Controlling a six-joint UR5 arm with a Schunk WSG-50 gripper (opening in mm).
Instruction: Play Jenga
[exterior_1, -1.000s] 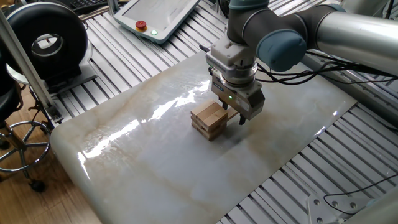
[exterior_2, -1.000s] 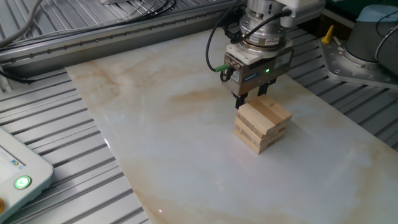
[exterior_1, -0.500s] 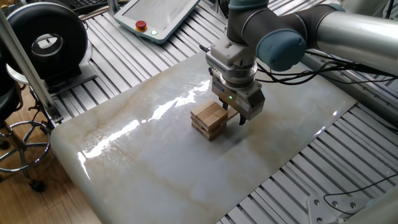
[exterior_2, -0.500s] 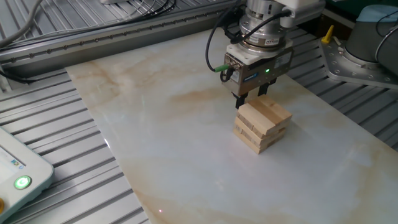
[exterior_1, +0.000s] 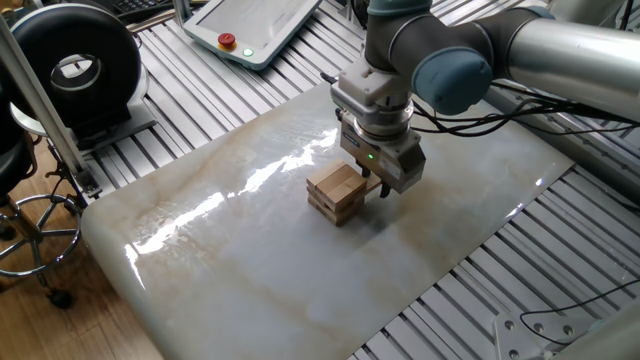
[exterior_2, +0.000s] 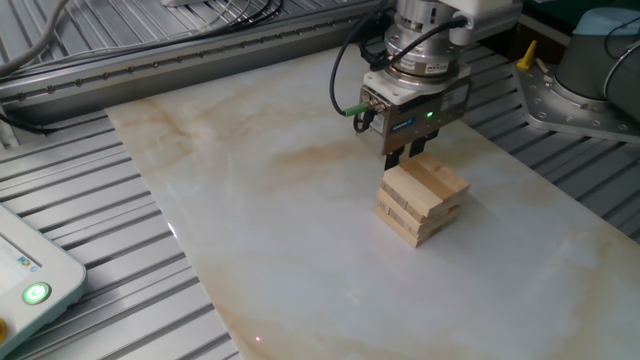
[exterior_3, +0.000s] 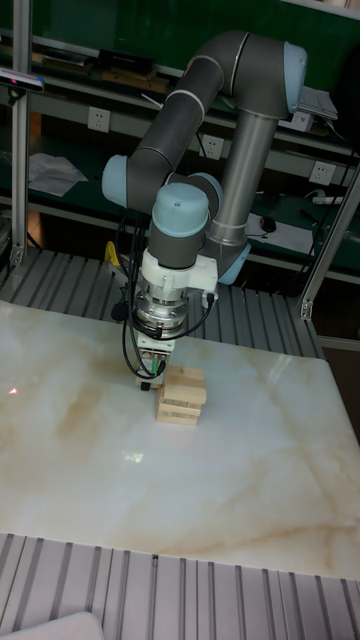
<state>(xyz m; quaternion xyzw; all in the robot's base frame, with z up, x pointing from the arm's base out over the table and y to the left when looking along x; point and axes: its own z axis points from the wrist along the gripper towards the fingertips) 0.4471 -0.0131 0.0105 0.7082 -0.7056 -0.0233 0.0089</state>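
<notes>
The Jenga tower (exterior_1: 335, 192) is a low stack of light tan wooden blocks in crosswise layers, standing near the middle of the marble slab (exterior_1: 230, 250). It also shows in the other fixed view as the tower (exterior_2: 420, 200) and in the tall view as the tower (exterior_3: 181, 395). My gripper (exterior_1: 383, 187) hangs just behind the stack, at the height of its upper layers. Its dark fingers (exterior_2: 397, 160) stand close together, with a block jutting from the stack seen between them. In the tall view the gripper (exterior_3: 150, 377) sits at the tower's left side, its tips partly hidden.
A teach pendant (exterior_1: 255, 30) lies beyond the slab's far corner on the slatted aluminium table (exterior_1: 200, 90). A black round device (exterior_1: 75, 65) and a stool (exterior_1: 25, 225) stand at the left. Cables (exterior_2: 350, 70) trail from the wrist.
The fingers, apart in both earlier moments, have come closer together. The arm and the tower have stayed where they were.
</notes>
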